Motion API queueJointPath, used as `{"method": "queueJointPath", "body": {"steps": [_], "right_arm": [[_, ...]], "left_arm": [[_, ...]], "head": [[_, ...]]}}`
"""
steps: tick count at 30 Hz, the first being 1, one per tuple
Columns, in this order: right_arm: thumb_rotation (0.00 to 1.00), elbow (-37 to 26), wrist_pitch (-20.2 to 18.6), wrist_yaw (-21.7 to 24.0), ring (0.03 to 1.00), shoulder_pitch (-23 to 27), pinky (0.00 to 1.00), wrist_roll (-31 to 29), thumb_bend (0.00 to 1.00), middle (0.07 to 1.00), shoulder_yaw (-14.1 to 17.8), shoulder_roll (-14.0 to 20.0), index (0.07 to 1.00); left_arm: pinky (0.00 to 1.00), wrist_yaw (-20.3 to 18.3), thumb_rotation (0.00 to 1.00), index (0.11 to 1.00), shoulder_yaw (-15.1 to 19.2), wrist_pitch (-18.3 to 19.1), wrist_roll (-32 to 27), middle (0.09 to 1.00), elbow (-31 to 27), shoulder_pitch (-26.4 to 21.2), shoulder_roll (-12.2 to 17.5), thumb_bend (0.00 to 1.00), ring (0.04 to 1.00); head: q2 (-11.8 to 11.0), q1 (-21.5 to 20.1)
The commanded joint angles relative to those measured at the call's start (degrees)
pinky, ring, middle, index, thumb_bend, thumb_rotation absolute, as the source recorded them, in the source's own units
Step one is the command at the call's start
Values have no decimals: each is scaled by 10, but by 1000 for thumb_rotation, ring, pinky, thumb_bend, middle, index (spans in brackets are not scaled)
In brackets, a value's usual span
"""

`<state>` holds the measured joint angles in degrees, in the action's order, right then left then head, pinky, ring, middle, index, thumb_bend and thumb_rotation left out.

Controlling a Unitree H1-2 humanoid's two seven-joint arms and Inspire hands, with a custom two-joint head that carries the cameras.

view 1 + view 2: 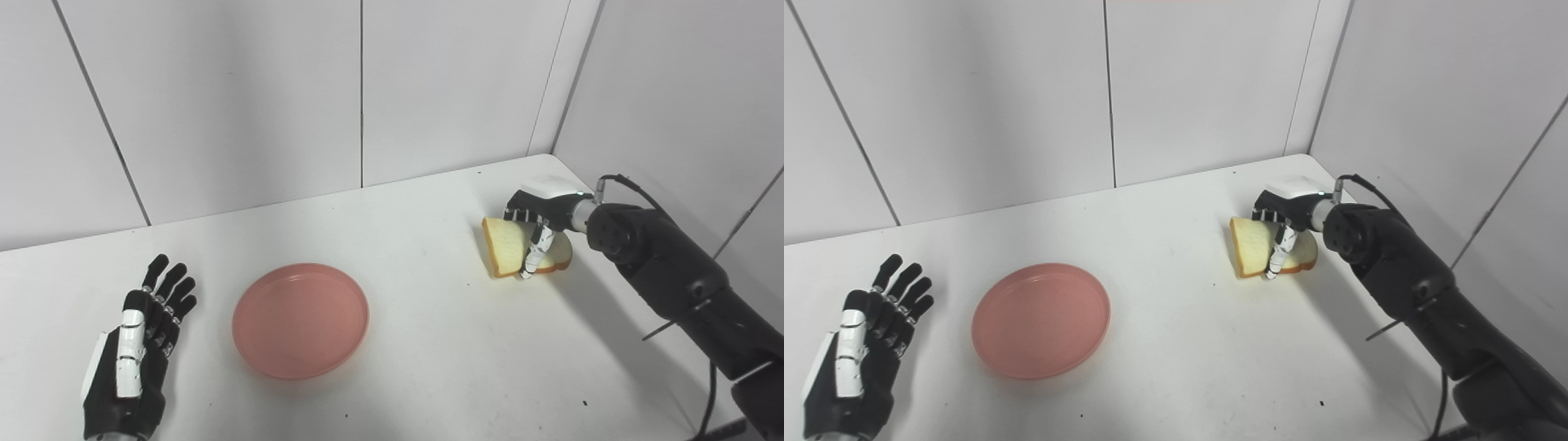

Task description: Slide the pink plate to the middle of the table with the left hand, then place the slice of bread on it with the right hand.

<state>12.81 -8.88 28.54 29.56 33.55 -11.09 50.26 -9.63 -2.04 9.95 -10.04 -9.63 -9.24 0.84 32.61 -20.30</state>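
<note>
- Closest to me, my left hand (131, 361) lies on the white tabletop (429, 343), fingers spread and straight, holding nothing, just to the left of the round pink plastic plate (300, 320).
- That plate sits flat and empty, roughly mid-table to my eye, well to the left of my right hand (542, 217); the sliding step looks finished, so I leave my left hand parked where it is.
- My right hand is curled over the pale slice of bread with a brown crust (511, 246) at the far right of the table, the thumb pressed against its near face and the other fingers wrapped over the top edge.
- The slice stands tilted, its left edge raised; whether its lower corner is touching the tabletop I cannot tell.
- The step in hand, as I judge it, is securing and lifting the bread. I should keep the pinch firm but gentle, since a soft slice may crumple or hinge out of the grip.
- Lifting straight up before moving should keep the crust from dragging.
- Then I should carry it left and toward me, staying above the plate's raised rim, and lower it flat over the centre before opening.
</note>
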Motion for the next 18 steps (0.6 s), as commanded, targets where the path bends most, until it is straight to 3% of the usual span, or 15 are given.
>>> {"method": "queueJointPath", "body": {"steps": [1,9,13,18], "right_arm": [[0,-29,-7,-4,505,29,467,-9,523,469,22,17,515],[0,-108,-58,30,504,61,479,-24,522,475,41,7,512],[0,-153,-92,60,507,87,476,-21,521,480,30,-7,507],[0,-175,-76,71,479,114,428,-17,520,464,6,-37,524]], "left_arm": [[934,1,1000,939,2,-21,-5,942,-3,-17,-4,604,933],[902,16,1000,927,-4,-31,17,925,-1,-18,-12,608,907],[893,24,1000,927,-7,-47,34,926,9,-20,-18,601,903],[905,35,1000,937,-18,-44,57,935,12,-22,-31,587,915]], "head": [[-1,2],[-4,21],[-6,41],[-7,91]]}}
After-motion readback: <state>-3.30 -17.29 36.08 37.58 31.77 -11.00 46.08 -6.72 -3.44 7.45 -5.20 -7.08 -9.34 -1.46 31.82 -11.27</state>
